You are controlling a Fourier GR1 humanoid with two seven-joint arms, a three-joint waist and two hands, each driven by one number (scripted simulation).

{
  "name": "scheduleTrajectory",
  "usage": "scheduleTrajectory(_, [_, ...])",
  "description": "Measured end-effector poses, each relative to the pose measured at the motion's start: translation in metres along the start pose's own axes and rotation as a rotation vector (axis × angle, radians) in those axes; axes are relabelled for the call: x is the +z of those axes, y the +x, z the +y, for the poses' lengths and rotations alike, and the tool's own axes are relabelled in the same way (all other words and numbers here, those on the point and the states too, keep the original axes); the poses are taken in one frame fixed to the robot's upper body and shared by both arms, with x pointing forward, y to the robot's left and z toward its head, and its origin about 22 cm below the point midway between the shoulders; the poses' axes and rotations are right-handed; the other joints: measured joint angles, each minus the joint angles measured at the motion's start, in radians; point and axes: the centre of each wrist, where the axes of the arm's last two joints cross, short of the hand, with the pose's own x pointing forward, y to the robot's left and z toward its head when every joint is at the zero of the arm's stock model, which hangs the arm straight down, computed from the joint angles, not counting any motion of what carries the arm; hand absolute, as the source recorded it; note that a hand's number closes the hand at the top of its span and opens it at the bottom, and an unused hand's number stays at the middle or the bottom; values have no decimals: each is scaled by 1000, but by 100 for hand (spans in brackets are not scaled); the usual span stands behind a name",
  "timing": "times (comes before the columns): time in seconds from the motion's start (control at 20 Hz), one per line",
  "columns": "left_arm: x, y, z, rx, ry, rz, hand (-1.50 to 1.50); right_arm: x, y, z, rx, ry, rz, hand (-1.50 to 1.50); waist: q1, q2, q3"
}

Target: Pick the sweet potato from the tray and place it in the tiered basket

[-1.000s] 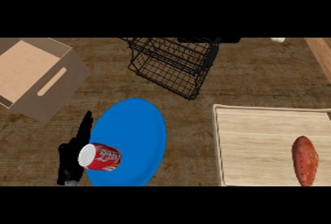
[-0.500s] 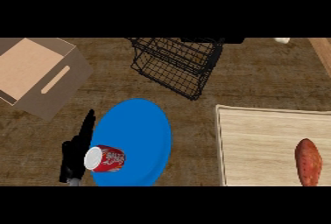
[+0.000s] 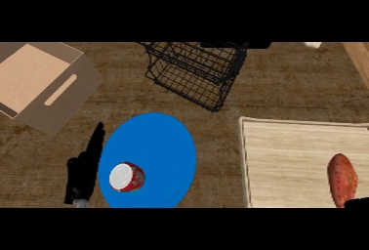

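Observation:
The reddish-brown sweet potato (image 3: 342,179) lies lengthwise on the pale wooden tray (image 3: 288,156), close to the view's right edge. The black wire tiered basket (image 3: 194,68) stands at the back of the counter, in the middle, with nothing showing inside. My left hand (image 3: 83,171) rests at the lower left beside the blue plate, fingers straight and pointing away, holding nothing. A small black part of my right hand (image 3: 358,203) shows at the bottom right corner, just below the sweet potato's near end; the rest of it is out of view.
A blue plate (image 3: 148,161) with a red can (image 3: 126,177) on it lies left of the tray. An open cardboard box (image 3: 43,85) sits at the back left. A wooden edge (image 3: 359,61) runs along the upper right.
The whole scene has slid slightly in the view. A black part of my right hand has come in at the bottom right corner near the sweet potato. The left hand stays put.

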Motion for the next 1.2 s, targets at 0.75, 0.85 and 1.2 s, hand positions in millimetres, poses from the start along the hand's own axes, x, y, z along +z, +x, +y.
scheduleTrajectory(0.75, [1, -3, -4, 5, 11, 4, 0, -28, 20, 22, 88, 141, 74, -150, -13, -4, 1])
scheduleTrajectory(0.85, [1, -3, -2, 2, 9, -2, 0, -34, 27, 23, 84, 147, 81, -150, -10, -3, 1])
scheduleTrajectory(1.2, [2, -4, 3, 6, 19, 4, 0, -43, 22, 36, 107, 209, 113, -150, -22, -6, 1])
